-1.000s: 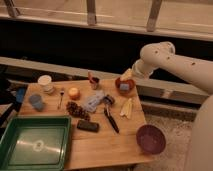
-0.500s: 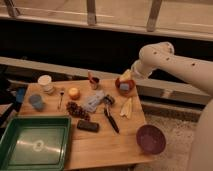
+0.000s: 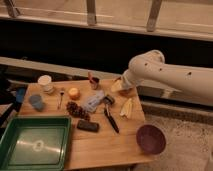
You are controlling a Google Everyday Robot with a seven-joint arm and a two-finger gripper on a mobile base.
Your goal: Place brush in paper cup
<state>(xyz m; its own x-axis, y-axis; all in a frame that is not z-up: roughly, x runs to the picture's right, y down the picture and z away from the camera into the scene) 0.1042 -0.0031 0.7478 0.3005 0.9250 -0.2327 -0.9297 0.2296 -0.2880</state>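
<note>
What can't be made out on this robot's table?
All in the camera view:
End effector, above the table's back right edge: its shape is too small to make out.
Brush: its dark head is too small to show single bristles.
Paper cup: contents, if any, too small to tell.
Arm: cut off by the right edge.

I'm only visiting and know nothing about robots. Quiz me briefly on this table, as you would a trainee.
1. True or false: the brush already stands in the paper cup.
2. Which lies nearest the paper cup? A purple bowl, B fork, C black block.
3. The gripper hangs near the far edge of the table, just right of which cup?
Key: 1 false, it lies flat mid-table. 2 B. 3 The dark reddish-brown cup.
</note>
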